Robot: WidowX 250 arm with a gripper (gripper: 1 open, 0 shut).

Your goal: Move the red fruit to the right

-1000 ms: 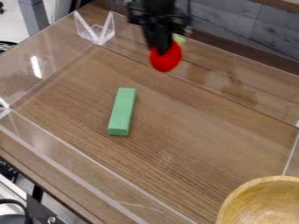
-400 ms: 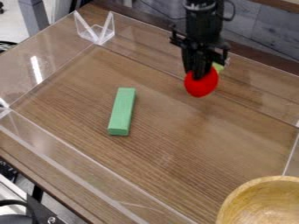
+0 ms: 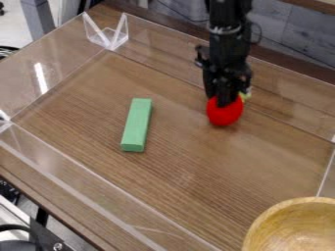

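Jaws point straight down and pinch the top of the red fruit (image 3: pixel 225 112). The fruit is low over the wooden bench (image 3: pixel 197 176), toward the far right side; I cannot tell if it touches. A green block (image 3: pixel 136 125) lies well apart, nearer the left edge. A wooden bowl (image 3: pixel 299 227) is at the near right corner.

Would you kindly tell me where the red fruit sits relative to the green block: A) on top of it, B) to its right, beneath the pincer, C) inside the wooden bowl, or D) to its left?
B: the red fruit lies to the right of the green block, apart from it, directly under the pincer.
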